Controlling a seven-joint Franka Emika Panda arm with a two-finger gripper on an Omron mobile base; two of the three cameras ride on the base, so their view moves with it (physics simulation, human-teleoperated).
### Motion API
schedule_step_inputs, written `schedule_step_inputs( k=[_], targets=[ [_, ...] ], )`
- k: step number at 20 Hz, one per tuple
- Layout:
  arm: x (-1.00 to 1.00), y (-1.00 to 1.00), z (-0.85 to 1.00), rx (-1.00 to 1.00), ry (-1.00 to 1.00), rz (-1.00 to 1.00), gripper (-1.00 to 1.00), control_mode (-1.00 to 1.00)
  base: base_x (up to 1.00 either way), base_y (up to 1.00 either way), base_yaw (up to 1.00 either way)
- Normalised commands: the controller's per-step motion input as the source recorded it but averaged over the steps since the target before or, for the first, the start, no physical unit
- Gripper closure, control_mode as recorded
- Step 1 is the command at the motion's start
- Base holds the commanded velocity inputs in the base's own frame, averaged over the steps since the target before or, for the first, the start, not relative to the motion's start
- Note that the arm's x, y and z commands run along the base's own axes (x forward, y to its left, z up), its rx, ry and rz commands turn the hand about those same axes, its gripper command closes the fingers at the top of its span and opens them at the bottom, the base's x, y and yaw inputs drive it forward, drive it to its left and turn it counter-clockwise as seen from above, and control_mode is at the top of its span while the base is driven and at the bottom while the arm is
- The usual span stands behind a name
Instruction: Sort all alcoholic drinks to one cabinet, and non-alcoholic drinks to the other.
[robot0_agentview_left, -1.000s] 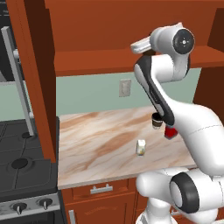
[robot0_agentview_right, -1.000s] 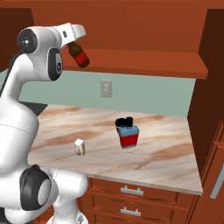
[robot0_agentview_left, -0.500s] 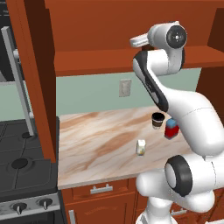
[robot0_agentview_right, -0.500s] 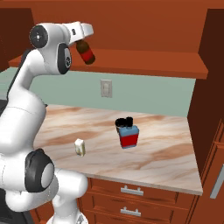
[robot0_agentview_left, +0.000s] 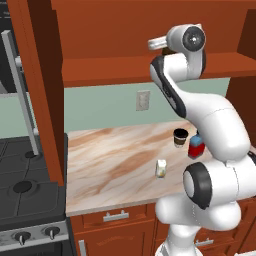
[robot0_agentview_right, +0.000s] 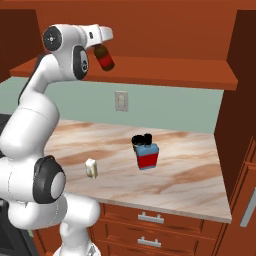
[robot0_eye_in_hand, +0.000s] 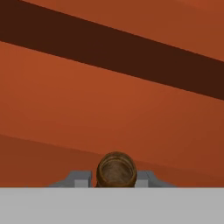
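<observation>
A marbled beige-and-brown counter (robot0_agentview_right: 190, 185) carries three things. The cream-white carton (robot0_agentview_right: 91, 168) stands near the front edge, well apart from the dark-brown cup (robot0_agentview_left: 180, 138) and the squat red bottle (robot0_agentview_right: 147, 155), which stand just beside each other toward the back wall.

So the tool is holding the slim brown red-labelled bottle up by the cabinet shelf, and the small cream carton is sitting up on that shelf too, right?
Not quite. The tool does hold the slim brown bottle with the red label by the red-brown wooden cabinet shelf, but the small cream-white carton stands on the marble counter, as the right base view shows.
</observation>
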Motion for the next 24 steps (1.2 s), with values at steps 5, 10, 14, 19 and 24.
schedule_step_inputs(
  k=[5,10,14,19,24],
  targets=[
    [0.31,-0.13,0.0,0.04,0.0,-0.05,1.0,-1.0,0.0,0.0,0.0],
    [0.27,-0.12,0.0,0.02,0.0,-0.05,1.0,-1.0,0.0,0.0,0.0],
    [0.19,-0.1,0.0,0.01,0.0,-0.05,1.0,-1.0,0.0,0.0,0.0],
    [0.1,-0.09,0.0,0.0,0.0,-0.04,1.0,-1.0,0.0,0.0,0.0],
    [0.02,-0.09,-0.02,0.01,0.0,-0.02,1.0,-1.0,0.0,0.0,0.0]
  ],
)
